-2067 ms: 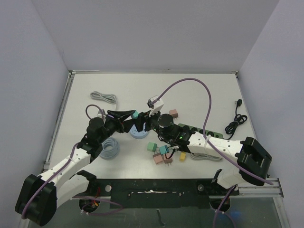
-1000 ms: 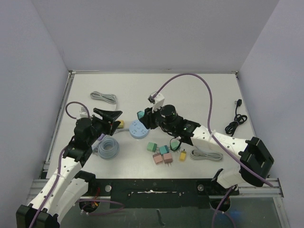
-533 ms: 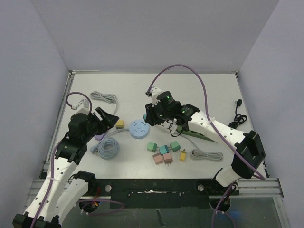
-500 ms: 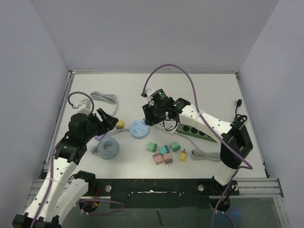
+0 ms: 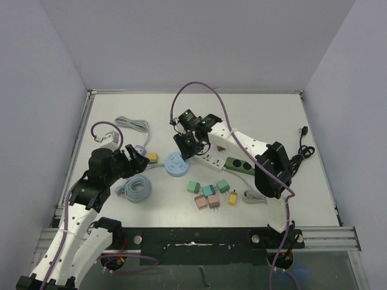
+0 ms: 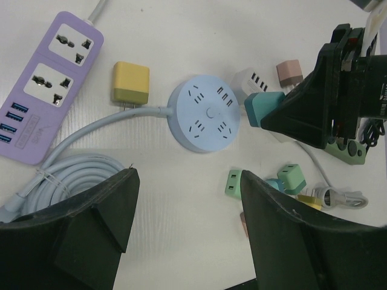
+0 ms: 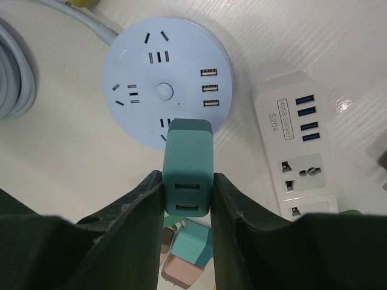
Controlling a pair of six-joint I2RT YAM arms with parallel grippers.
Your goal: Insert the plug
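Right fingers (image 7: 139, 208) were clamped shut on the teal plug (image 7: 188, 160) over the rim of the round blue socket (image 7: 145, 72), left of centre; left fingers (image 6: 91, 217) gaped empty, so misaligned prongs could jam or shove the unbraced socket.

Bright, even overhead light, soft faint shadows, sharp focus throughout.
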